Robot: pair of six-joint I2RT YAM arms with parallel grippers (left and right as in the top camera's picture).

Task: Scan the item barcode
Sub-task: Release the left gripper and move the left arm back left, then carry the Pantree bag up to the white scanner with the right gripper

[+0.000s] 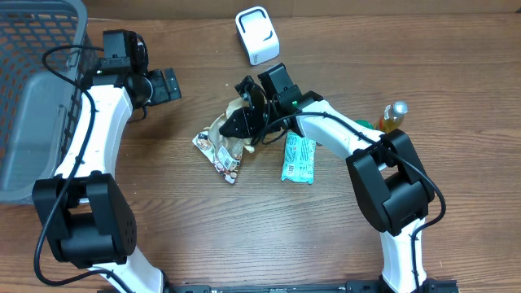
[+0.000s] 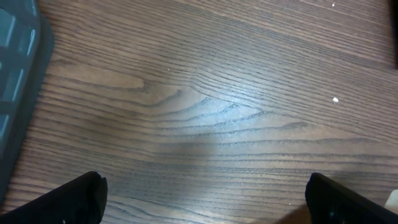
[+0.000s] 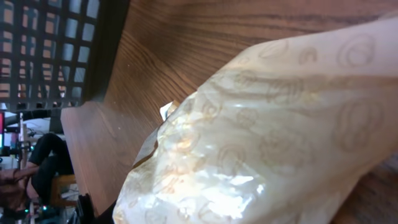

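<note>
Left end effector (image 2: 205,198) spread; right end effector (image 1: 242,118) grip unclear, hidden by wrapper (image 3: 267,124)

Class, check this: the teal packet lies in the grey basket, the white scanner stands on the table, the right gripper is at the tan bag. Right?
One error: the overhead view shows the teal packet on the table beside the right arm, not in the grey basket. The rest holds.
</note>
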